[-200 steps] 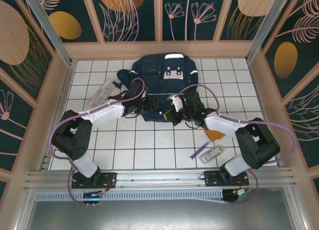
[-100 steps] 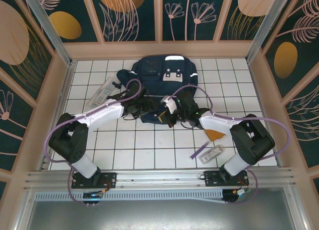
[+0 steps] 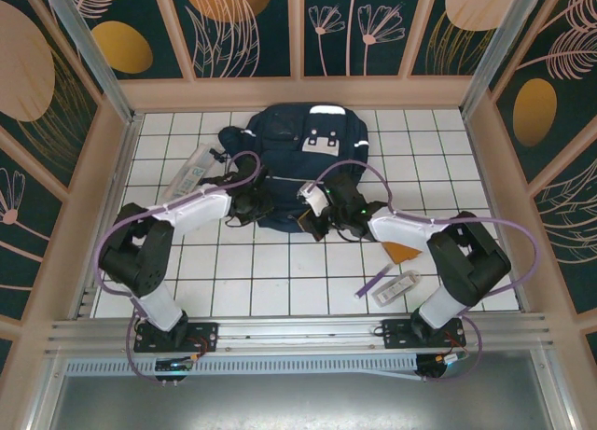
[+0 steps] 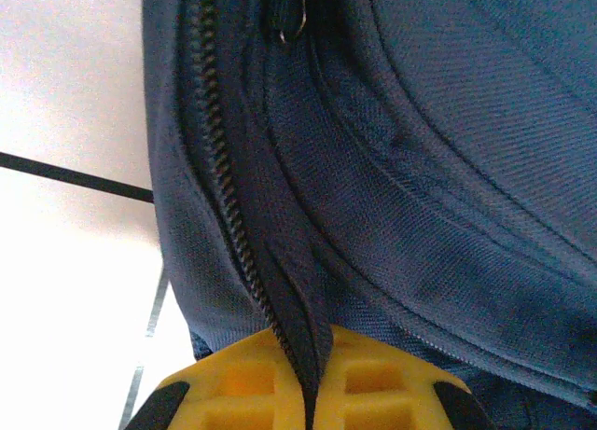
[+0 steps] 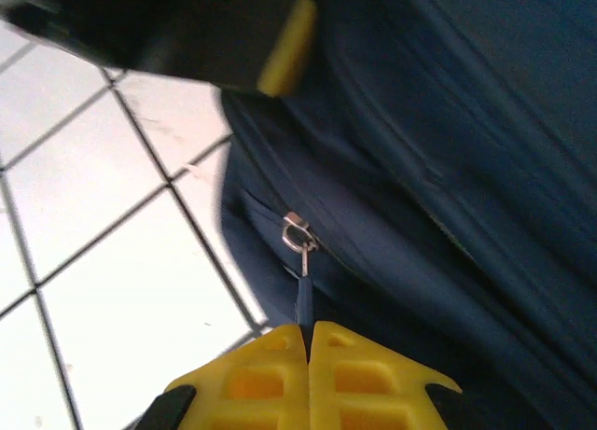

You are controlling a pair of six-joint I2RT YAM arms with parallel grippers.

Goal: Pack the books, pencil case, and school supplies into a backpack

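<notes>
Yellow pads (image 4: 233, 388) on the left gripper (image 4: 308, 385) are pressed together on a thin fold of navy cloth running beside the zip teeth (image 4: 219, 169). It looks like a pinch meant to anchor the fabric so the zip has something to pull against. The right gripper (image 5: 308, 355) has its pads closed flat, with the dark pull tab (image 5: 302, 304) caught between them just below the small metal slider ring (image 5: 297, 232). My guess is that one arm braces the bag while the other draws the slider along to open the main pocket. From above, both grippers meet at the near edge of the backpack (image 3: 308, 141), which lies flat on the white tiled table (image 3: 270, 271) toward the far wall. Its pale grey patches face up and its cloth is slack and creased. The things to be packed lie outside it: the orange book (image 3: 403, 253), the purple pen (image 3: 376, 281) and a clear pack (image 3: 403, 284) near the right arm, and another clear pack (image 3: 191, 172) off to the left.
</notes>
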